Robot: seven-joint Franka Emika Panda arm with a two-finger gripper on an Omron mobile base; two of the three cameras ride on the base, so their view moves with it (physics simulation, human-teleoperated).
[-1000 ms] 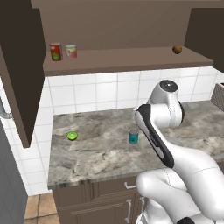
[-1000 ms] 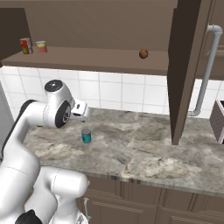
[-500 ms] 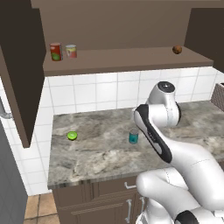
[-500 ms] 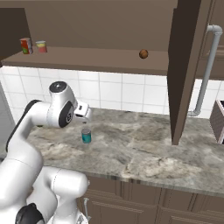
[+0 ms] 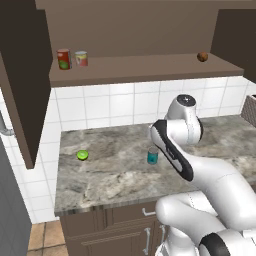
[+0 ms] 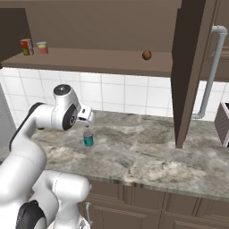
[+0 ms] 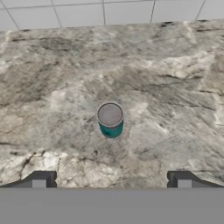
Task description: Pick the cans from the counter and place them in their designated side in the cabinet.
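The teal can (image 7: pixel 110 119) is stood upright on the bench (image 7: pixel 175 87), directly below the claw (image 7: pixel 111 180) and centred between its jaws. The claw is fully open and empty.

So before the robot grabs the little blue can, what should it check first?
1. Gripper open wide: ok, the tips stand far apart.
2. Teal can upright on the counter: ok.
3. Can lined up between the fingertips: ok, it sits about midway in the hand view.
4. Nothing crowding the can: ok, the lime half lies far off.
5. Room on the cabinet shelf: ok, bare stretch between the banded can and the brown ball.
6. Which side is the can's: cannot tell.
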